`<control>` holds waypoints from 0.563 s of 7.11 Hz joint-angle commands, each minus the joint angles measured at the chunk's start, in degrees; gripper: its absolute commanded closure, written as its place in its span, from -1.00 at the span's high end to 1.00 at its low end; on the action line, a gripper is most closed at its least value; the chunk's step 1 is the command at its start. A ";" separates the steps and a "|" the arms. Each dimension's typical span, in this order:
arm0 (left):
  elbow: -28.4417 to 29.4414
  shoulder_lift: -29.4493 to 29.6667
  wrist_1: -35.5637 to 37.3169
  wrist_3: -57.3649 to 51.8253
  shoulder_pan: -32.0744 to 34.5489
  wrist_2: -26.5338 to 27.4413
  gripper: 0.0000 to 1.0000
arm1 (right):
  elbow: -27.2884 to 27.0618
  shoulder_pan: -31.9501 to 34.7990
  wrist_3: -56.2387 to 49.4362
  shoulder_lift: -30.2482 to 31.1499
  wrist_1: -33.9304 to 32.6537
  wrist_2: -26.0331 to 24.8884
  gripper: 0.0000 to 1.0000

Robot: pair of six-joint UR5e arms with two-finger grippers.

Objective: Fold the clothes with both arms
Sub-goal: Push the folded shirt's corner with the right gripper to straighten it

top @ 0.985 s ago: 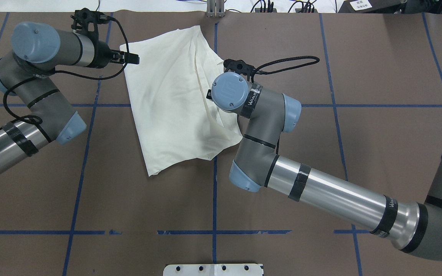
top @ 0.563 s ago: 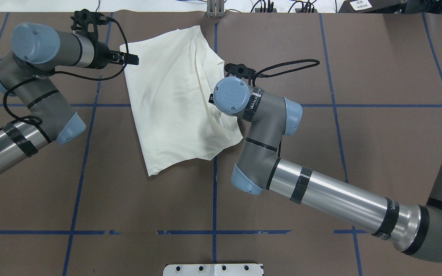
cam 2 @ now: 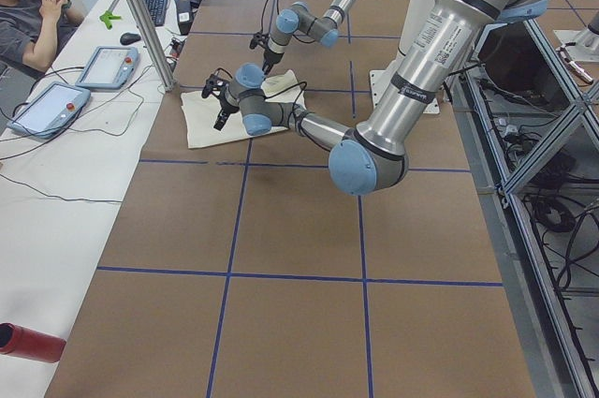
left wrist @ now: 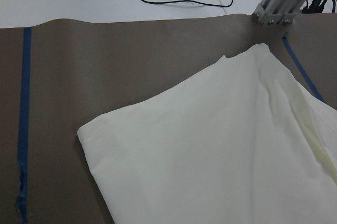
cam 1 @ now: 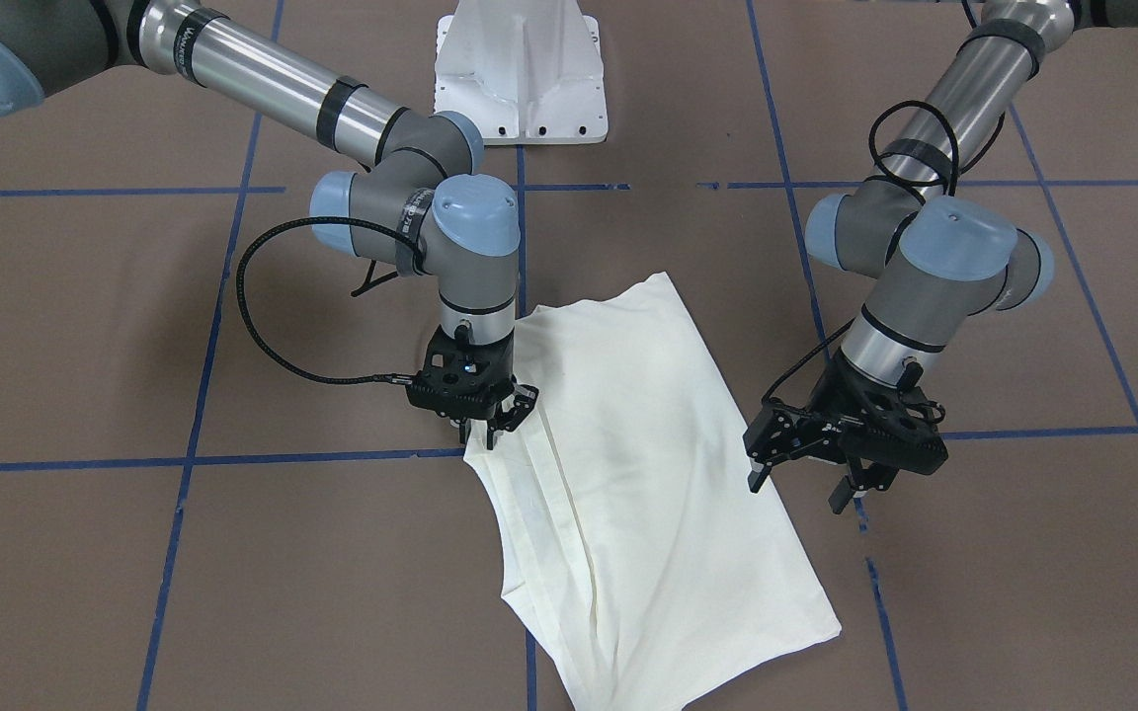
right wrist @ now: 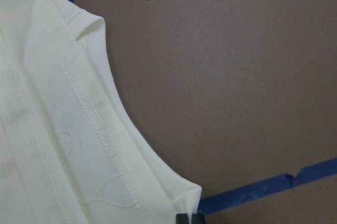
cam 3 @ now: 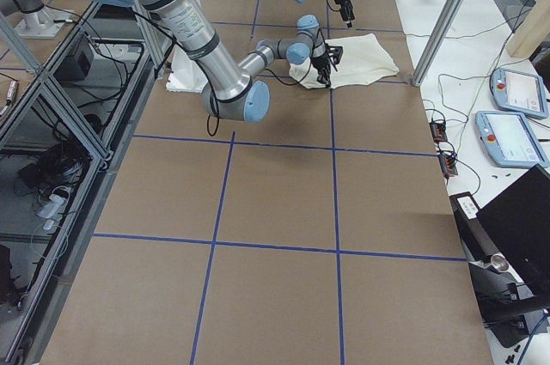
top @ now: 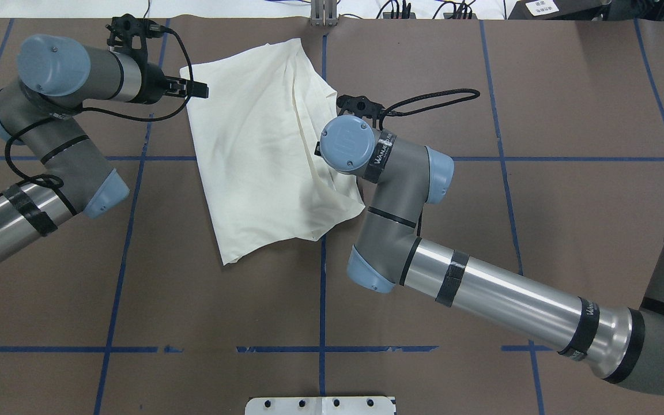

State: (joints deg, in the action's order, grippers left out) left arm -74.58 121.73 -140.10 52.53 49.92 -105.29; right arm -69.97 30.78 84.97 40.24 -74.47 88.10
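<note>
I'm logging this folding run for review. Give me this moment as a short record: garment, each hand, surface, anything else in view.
garment: cream shirt, partly folded, plain side up, no print showing, lying on the table
right hand: pointing down, fingers closed on the shirt's edge
left hand: open, at the shirt's opposite edge, holding nothing
surface: brown table marked with blue tape lines
also in view: white pedestal base at the robot's side of the table
</note>
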 commanded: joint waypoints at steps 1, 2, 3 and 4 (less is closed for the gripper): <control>-0.04 0.00 0.00 0.03 -0.17 0.00 1.00 | -0.77 0.07 0.11 0.10 -0.15 0.06 -1.00; -0.04 0.00 0.00 0.03 -0.35 0.00 1.00 | -4.17 0.16 0.11 1.93 -1.72 0.06 -1.00; -0.04 0.09 0.00 0.03 -0.35 0.00 1.00 | -11.26 0.16 0.19 6.56 -2.26 -0.20 -1.00; -0.04 0.09 0.00 0.12 -0.35 0.00 1.00 | -19.77 -2.01 0.37 12.95 -3.57 -2.82 -1.00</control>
State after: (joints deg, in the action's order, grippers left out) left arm -74.62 121.78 -140.10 52.58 49.61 -105.29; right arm -80.72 30.40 85.18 46.72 -76.71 87.35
